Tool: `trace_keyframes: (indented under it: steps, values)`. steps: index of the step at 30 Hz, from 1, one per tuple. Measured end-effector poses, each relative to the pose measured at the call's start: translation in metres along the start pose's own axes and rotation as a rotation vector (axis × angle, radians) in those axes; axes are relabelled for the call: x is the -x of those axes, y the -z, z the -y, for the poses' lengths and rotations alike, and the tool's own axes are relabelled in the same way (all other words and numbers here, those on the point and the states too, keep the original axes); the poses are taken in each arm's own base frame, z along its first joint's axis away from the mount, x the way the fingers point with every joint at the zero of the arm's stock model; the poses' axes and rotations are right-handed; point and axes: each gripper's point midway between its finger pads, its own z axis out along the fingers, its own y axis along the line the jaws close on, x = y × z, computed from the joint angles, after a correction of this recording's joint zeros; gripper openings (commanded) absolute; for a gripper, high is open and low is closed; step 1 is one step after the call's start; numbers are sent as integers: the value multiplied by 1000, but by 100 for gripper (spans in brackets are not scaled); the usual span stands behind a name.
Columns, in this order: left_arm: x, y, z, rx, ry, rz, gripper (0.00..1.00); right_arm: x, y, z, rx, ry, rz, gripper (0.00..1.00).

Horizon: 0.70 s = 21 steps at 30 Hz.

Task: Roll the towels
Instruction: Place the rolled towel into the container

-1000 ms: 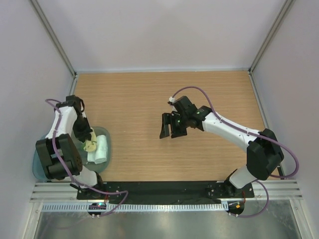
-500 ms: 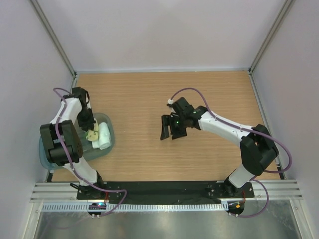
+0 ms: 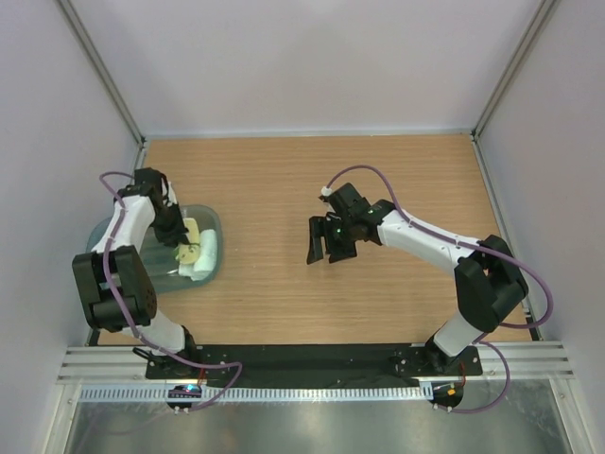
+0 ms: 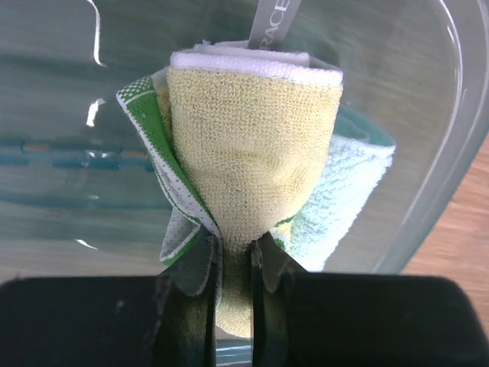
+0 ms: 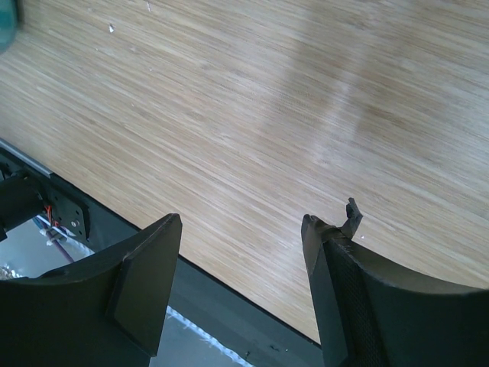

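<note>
Wood surface (image 3: 284, 180), pale walls (image 3: 302, 66) on three sides.

Left end effector (image 4: 229, 256) is clamped tight on one end of the green-and-cream towel (image 4: 252, 160). The bundle looks rolled, cream terry face out, with a green printed flap loose along one side. The pale mint towel (image 4: 348, 191) is touching it from behind, also rolled, lying in the translucent bin (image 4: 435, 145). Top view puts both towels at the end of the bin nearest mid-surface, close to its wall. Can't tell whether the green roll sits on the bin floor or hangs just above it.

Right end effector (image 5: 241, 225): jaws wide apart and empty, hovering over bare wood, well apart from the bin.

My read: the step is parking the green roll beside the mint one. To do it well:
- lower until the bin floor carries the roll, then release
- lay the loose flap underneath or against the mint roll so it can't spring open
- retract straight up, so the pads don't drag terry
- don't shove the bin wall, it probably slides
</note>
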Motion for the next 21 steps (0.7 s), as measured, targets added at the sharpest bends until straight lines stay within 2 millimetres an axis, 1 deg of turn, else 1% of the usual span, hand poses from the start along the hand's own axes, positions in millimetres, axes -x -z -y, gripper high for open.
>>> trace_keyframes:
  steps: [2,5,10,15,18,21]
  values:
    - [-8,8,3,-19,6,15,0,0,0,0,0,0,0,71]
    - [-18,14,1,-16,5,24,0,0,0,0,0,0,0,71]
    - [-31,19,-10,36,2,35,0,0,2,-1,2,1,4,71]
    - [-35,27,-22,98,-17,67,0,-2,5,-1,2,-2,6,71]
    - [-34,24,-21,96,-34,64,0,-2,7,-1,1,-2,6,71]
    - [-38,13,-15,95,-74,11,2,-3,7,0,-2,-4,2,71]
